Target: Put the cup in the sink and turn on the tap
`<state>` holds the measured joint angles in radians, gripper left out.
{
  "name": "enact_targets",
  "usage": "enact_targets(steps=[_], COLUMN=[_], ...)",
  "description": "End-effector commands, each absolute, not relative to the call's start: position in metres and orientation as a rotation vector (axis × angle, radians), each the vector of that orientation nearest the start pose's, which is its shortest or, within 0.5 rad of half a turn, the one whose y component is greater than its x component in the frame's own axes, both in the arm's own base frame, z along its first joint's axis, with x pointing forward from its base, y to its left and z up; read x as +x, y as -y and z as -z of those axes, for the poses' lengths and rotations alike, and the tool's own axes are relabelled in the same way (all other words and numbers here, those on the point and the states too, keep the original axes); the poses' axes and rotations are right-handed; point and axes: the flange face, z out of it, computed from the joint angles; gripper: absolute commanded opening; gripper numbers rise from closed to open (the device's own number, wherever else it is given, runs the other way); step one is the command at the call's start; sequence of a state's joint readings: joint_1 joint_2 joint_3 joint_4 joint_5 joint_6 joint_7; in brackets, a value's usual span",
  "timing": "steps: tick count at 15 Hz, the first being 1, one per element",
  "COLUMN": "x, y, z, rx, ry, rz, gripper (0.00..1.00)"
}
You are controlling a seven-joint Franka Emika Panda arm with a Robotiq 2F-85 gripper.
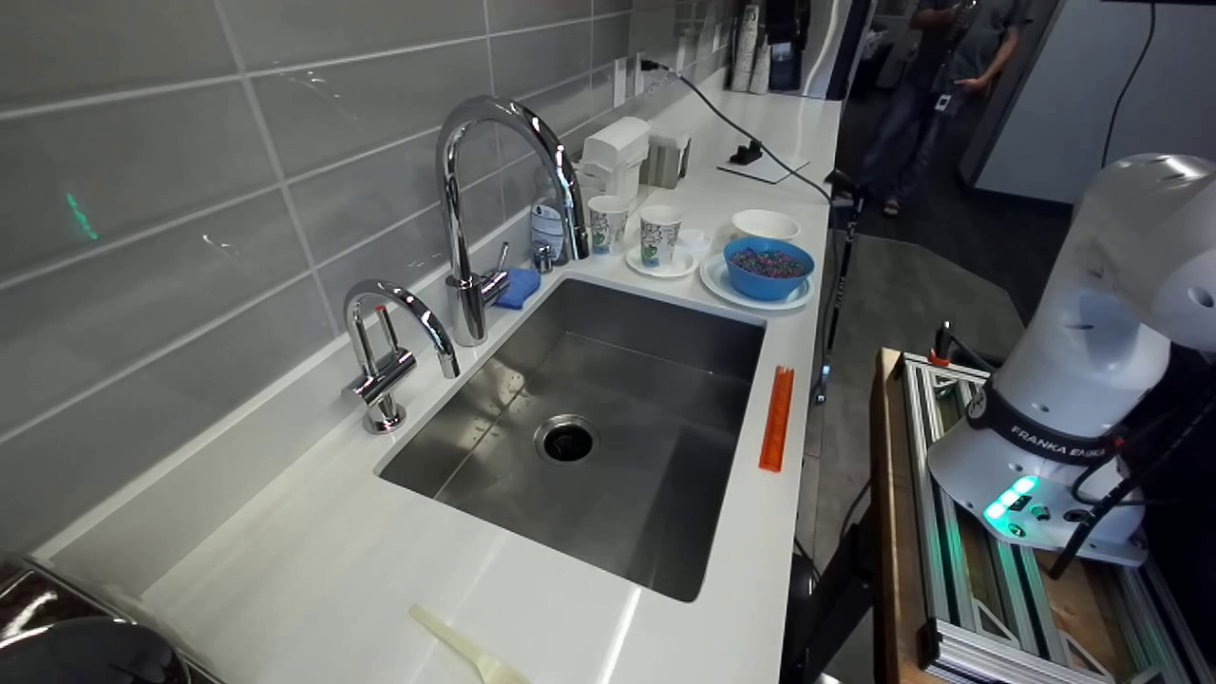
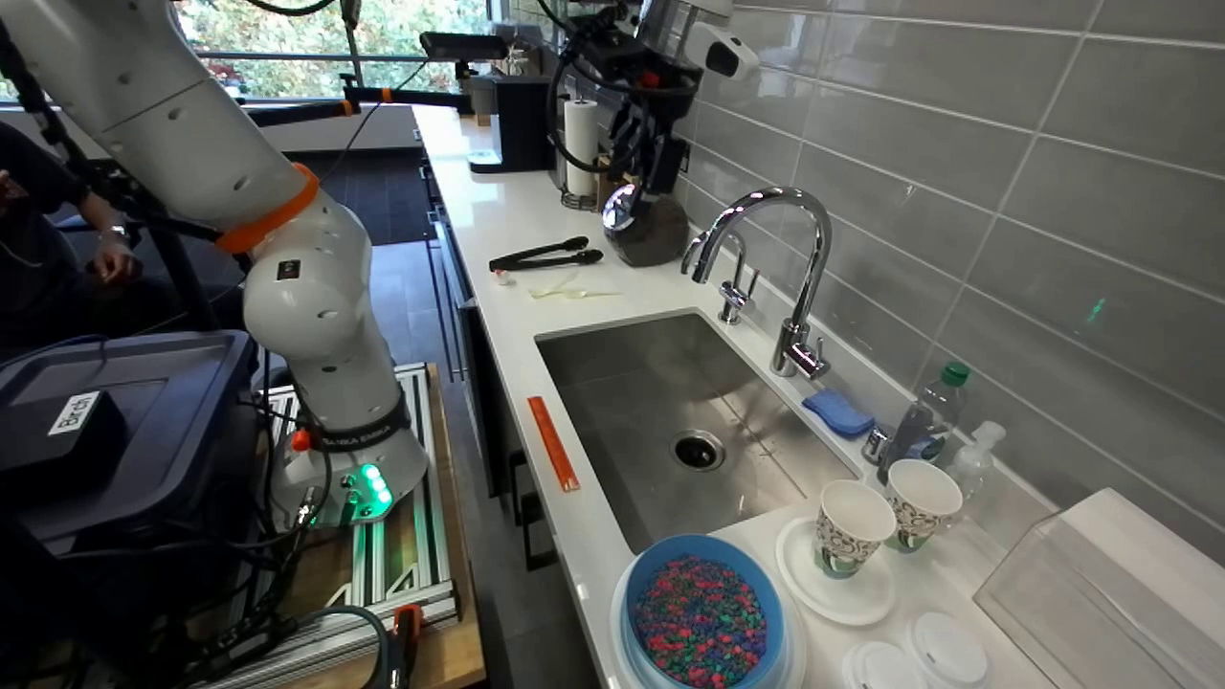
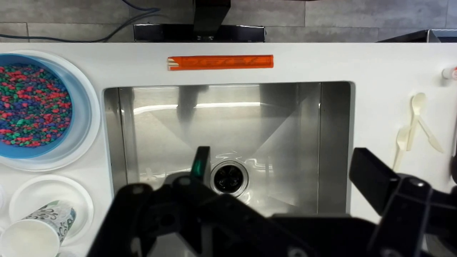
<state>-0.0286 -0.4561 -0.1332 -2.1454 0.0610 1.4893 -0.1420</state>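
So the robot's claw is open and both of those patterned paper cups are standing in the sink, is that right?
Not quite: the paper cups aren't in the sink. Both exterior views show them standing beside it, one on a white plate, the other next to that plate. The gripper is indeed open.
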Motion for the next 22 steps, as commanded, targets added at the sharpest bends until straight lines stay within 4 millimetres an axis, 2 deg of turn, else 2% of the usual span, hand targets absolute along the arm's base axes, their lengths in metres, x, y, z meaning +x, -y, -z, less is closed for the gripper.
enact_targets(steps=[1,2,7,14,18,22], x=[0.387,0.387,0.424,0.477,0.493,0.498], y=[0.065,0.064,0.107,0.173,0.215,0.251], z=[-0.566,-0.566,-0.556,-0.523,-0.501,-0.478], rx=[-2.981,-2.981,-2.908,-2.869,-2.856,-2.861], ry=[-0.002,-0.002,-0.344,-0.697,-0.855,-0.936], rz=[-0.277,-0.277,-0.063,0.267,0.340,0.318], gripper=[1.00,1.00,1.00,1.00,1.00,1.00])
